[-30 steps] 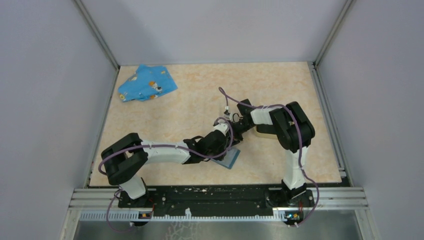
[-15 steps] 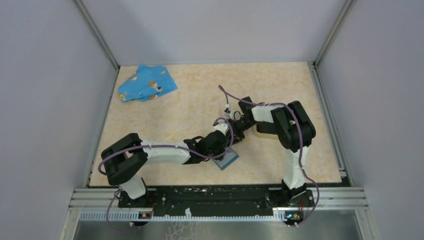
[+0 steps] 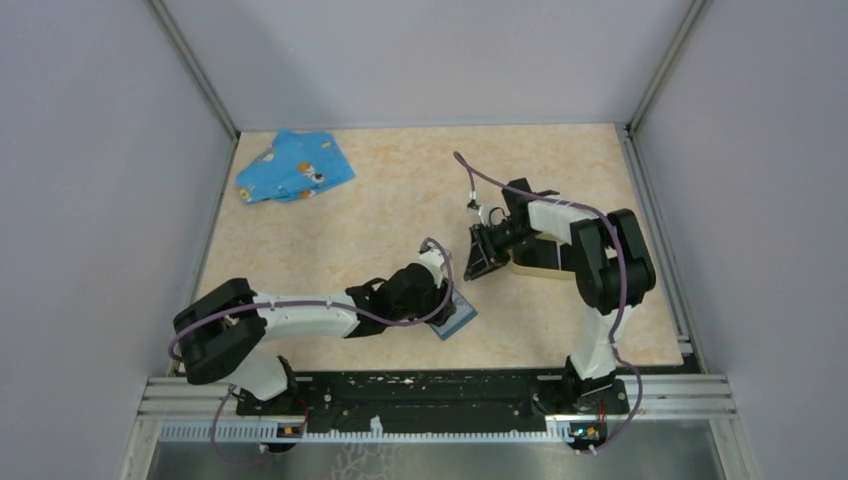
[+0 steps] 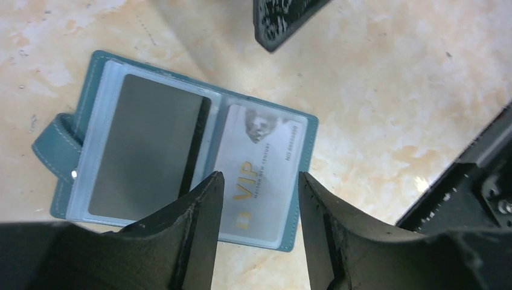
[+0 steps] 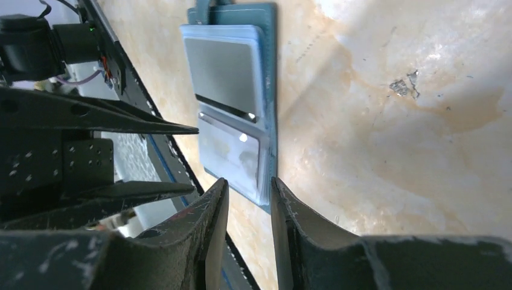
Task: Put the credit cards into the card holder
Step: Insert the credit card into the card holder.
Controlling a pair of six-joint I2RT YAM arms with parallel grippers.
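Observation:
A blue flat case lies open on the table with two credit cards in its clear sleeves: a dark grey card and a white VIP card. My left gripper hangs open just above the VIP card, holding nothing. Further back and apart from the case, my right gripper is open and empty. Its wrist view shows the case and both cards ahead of it. The tan-rimmed box stands to the right of the right gripper, partly hidden by the right arm.
A blue patterned cloth lies at the far left of the table. The black rail runs along the near edge. Grey walls close the left, right and back. A right gripper finger shows at the top of the left wrist view.
The two grippers were close together over the case. The right gripper has pulled away to the right and up, the left arm has drawn back slightly, and both have opened wider.

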